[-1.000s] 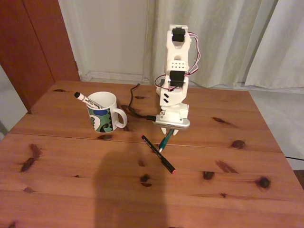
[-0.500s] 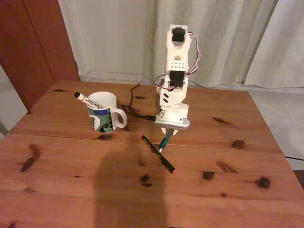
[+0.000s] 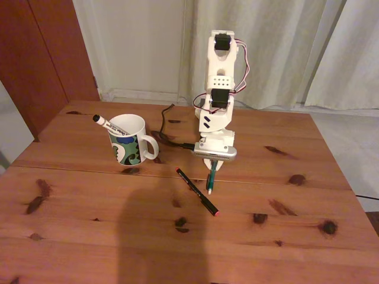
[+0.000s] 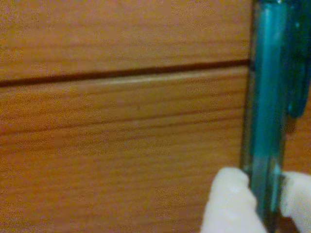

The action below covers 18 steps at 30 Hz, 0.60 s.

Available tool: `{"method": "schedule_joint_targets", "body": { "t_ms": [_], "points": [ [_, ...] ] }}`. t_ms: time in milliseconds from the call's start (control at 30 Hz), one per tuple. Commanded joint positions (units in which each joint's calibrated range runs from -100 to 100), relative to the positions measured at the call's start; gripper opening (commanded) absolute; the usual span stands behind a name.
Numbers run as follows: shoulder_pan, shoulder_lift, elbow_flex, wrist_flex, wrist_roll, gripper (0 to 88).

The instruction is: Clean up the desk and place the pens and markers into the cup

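In the fixed view the white cup (image 3: pixel 131 144) stands on the desk (image 3: pixel 89 195) at the left, with the white marker (image 3: pixel 108 124) leaning inside it, black cap up. The thin black pen (image 3: pixel 196 191) lies slanted on the wood in front of the arm. My gripper (image 3: pixel 213 167) points down and is shut on the teal-green pen (image 3: pixel 211 179), which lies on the desk just right of the black pen. The wrist view shows the teal-green pen (image 4: pixel 266 116) clamped between my white fingertips (image 4: pixel 228 199), gripper (image 4: pixel 265 206), across the desk seam (image 4: pixel 121 75).
The white arm base (image 3: pixel 220 71) stands at the back middle of the desk with a black cable (image 3: pixel 169 127) trailing to its left. Curtains and a wall lie behind. A shadow covers the front middle of the wood.
The teal-green pen was slanted with its lower end across the black pen. It now lies on the desk in my gripper, its tip swung to the right.
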Motion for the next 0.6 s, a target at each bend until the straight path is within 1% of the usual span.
{"method": "schedule_joint_targets", "body": {
  "t_ms": [0,333,433,567],
  "points": [
    [0.2,-2.1,0.1,-1.2,0.4,0.8],
    [3.1,-17.7,0.1,-1.2,0.7,0.8],
    [5.6,-23.4,0.1,-1.3,2.1,0.8],
    [8.9,-29.2,0.1,-4.6,1.9,0.8]
  ]
}}
